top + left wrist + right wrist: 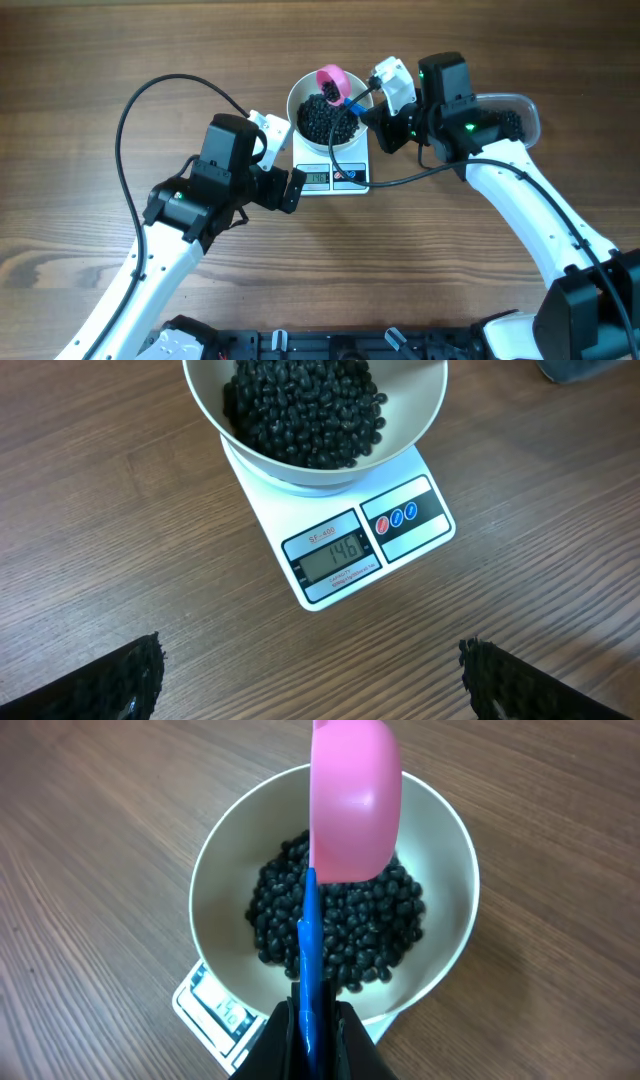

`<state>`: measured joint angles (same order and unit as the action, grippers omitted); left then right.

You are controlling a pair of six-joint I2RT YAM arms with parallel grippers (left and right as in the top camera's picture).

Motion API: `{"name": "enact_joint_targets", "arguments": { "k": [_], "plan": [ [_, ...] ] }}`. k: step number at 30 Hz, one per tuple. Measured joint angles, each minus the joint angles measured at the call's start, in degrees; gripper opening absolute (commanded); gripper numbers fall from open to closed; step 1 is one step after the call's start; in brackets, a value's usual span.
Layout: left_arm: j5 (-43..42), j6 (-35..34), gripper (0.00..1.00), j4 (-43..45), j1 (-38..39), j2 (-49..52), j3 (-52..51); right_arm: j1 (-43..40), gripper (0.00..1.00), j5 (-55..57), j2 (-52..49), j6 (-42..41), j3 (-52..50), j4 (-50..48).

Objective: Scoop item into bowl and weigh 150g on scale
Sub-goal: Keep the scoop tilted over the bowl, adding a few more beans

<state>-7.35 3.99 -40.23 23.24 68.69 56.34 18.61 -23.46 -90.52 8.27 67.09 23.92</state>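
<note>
The white bowl [296,100] stands on the scale [345,176] and holds a heap of black beans, the item [326,120]. The display shows 146 in the left wrist view, below the bowl [212,410] and beans [305,405] on the scale [410,480]. My right gripper [311,1042] is shut on the blue handle [309,945] of a pink scoop [352,800]. The scoop is turned on its side over the bowl [215,860], above the beans [350,930]. My left gripper [310,680] hangs open over bare wood in front of the scale, nothing between its fingers [120,680].
A clear plastic tub [512,118] with more dark beans sits at the right, partly under the right arm. The left arm's black cable [150,95] loops over the table at the left. The right arm's cable [420,178] runs beside the scale.
</note>
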Motion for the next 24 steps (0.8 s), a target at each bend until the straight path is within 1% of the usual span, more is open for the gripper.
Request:
{"name": "enact_joint_targets", "arguments": {
  "k": [11, 20, 24],
  "plan": [
    [0.0, 0.0, 1.00, 0.0, 0.0, 0.0, 0.0, 0.0, 0.04, -1.8, 0.0, -2.7, 0.0, -1.9],
    [0.0, 0.0, 1.00, 0.0, 0.0, 0.0, 0.0, 0.0, 0.04, -0.3, 0.0, -3.1, 0.0, -1.3],
    [0.0, 0.0, 1.00, 0.0, 0.0, 0.0, 0.0, 0.0, 0.04, -1.6, 0.0, -3.1, 0.0, -2.0]
  ]
}}
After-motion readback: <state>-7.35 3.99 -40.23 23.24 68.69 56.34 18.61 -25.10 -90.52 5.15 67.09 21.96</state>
